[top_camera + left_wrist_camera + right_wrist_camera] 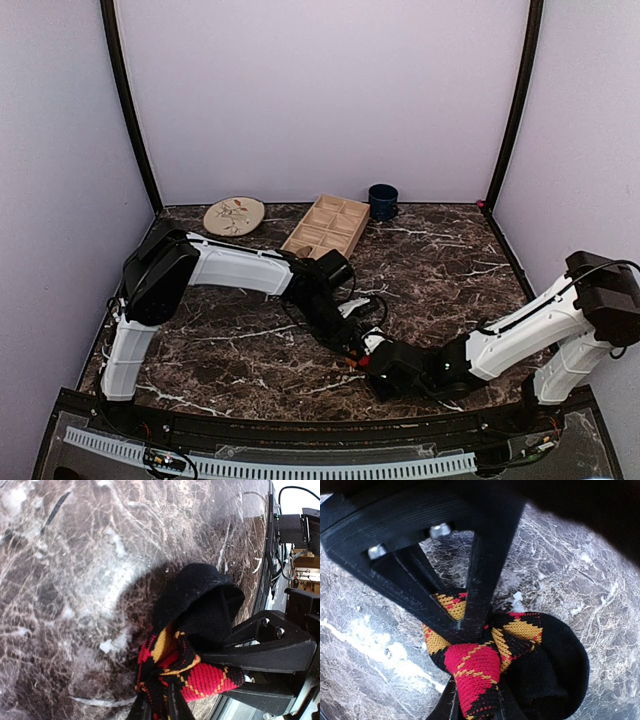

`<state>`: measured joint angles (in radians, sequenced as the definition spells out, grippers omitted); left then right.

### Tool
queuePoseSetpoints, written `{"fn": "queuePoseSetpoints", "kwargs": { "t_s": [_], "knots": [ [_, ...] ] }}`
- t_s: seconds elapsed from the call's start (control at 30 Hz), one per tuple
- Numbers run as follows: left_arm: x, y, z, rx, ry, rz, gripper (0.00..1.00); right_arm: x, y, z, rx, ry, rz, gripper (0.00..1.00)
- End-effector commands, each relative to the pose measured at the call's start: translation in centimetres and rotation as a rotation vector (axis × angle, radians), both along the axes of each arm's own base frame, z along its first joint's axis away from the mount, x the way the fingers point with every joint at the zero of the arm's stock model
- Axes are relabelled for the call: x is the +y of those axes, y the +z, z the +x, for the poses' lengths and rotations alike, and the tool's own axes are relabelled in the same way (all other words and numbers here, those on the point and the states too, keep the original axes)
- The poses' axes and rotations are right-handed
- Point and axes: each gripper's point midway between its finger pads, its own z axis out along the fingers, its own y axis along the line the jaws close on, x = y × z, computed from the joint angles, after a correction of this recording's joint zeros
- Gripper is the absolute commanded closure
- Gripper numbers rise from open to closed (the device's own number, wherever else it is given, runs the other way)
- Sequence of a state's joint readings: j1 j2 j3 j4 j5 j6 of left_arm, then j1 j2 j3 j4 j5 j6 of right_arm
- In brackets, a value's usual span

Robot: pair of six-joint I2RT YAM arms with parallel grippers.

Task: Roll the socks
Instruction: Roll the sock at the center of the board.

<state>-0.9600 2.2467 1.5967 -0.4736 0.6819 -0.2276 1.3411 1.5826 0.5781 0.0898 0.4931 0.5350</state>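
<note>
A black sock with red and orange argyle diamonds [210,680] is bunched into a small bundle just above the marble table [430,260], near its front edge. Its plain black end [560,675] bulges out to one side. My left gripper [159,702] is shut on the patterned part of the bundle. My right gripper [476,702] meets it from the other side, its jaws closed on a red fold of the same sock. In the top view the two grippers [352,350] [374,364] nearly touch, and only a red speck of sock [362,361] shows between them.
At the back of the table lie a round patterned plate [234,215], a wooden compartment tray [327,226] and a dark blue mug [382,201]. A black rail [300,430] runs along the near edge, close under the grippers.
</note>
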Motion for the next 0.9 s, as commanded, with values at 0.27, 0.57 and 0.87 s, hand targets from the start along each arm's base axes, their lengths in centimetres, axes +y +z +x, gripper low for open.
{"fn": "queuePoseSetpoints", "kwargs": {
  "t_s": [0.27, 0.57, 0.87],
  "knots": [
    [3.2, -1.9, 4.1, -0.095, 0.247, 0.208, 0.73, -2.2, -0.7, -1.4, 0.175, -0.177, 0.133, 0.89],
    [3.0, 0.3, 7.1, -0.156, 0.392, 0.173, 0.70, -3.2, -0.7, -2.3, 0.286, -0.281, 0.248, 0.89],
    [2.4, 2.2, 6.6, -0.178, 0.395, 0.097, 0.71, -6.1, -1.7, -3.0, 0.388, -0.444, 0.373, 0.90]
  ]
}}
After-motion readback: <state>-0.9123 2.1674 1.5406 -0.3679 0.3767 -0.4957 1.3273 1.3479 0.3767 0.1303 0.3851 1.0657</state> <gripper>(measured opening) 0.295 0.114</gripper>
